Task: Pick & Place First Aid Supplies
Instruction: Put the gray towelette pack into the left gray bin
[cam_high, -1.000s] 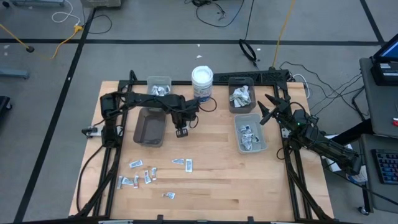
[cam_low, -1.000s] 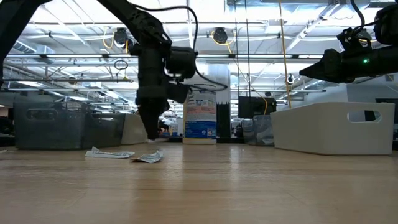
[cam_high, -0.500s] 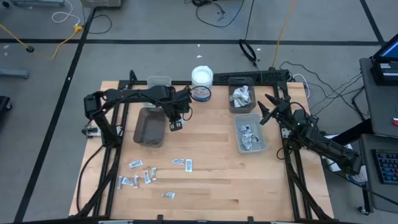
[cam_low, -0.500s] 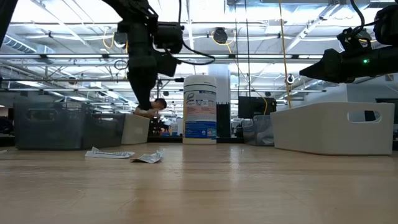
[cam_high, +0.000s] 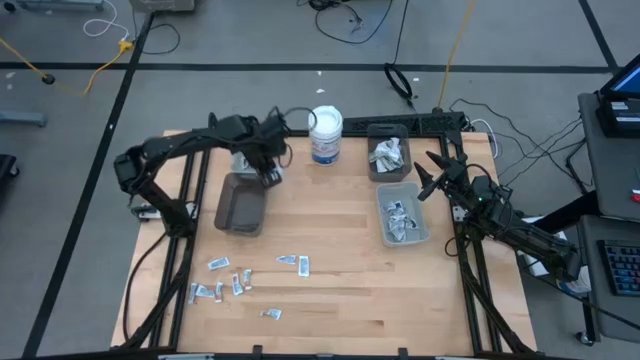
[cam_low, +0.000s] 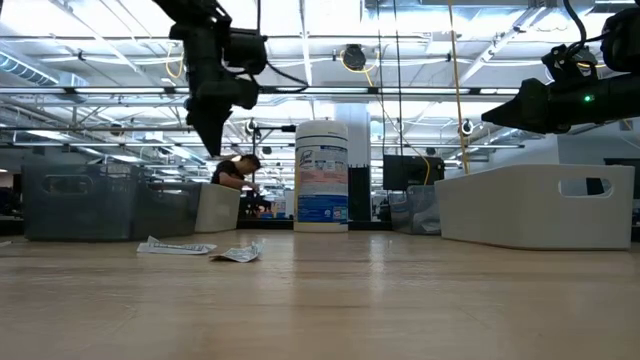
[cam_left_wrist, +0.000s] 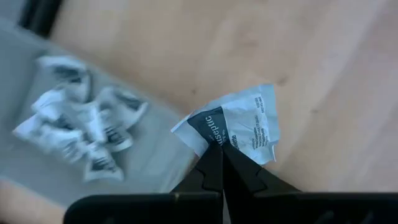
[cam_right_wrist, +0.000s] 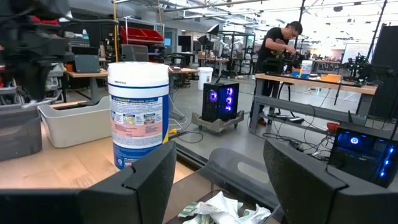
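The left gripper (cam_high: 270, 176) sits in the upper-left part of the high view, over the table's far side, between the dark grey bin (cam_high: 241, 203) and the small clear bin (cam_high: 254, 134) behind it. Its jaws are clamped together on one packet (cam_left_wrist: 233, 127), a white square with a dark printed band, pinched by a corner (the left wrist view shows this plainly). In that same wrist view a bin holding a heap of similar packets (cam_left_wrist: 79, 132) lies just beside and below the held one, so I judge the carry to be near its end, with release not yet made.

The right gripper (cam_high: 432, 176) waits at the right of the high view, beside the pale bin (cam_high: 402, 212), fingers spread wide and holding nothing.

Progress, as far as can be seen: three bins already contain supplies, namely the clear bin at upper left, the grey bin (cam_high: 388, 152) at upper centre-right, and the pale bin below it. The dark grey bin looks bare. Still to be cleared is a scatter of loose packets (cam_high: 236, 281) on the wood in the lower-left quarter, roughly eight (the exact count is uncertain). The white tub (cam_high: 325, 134) stands at the far edge, apart from the work.
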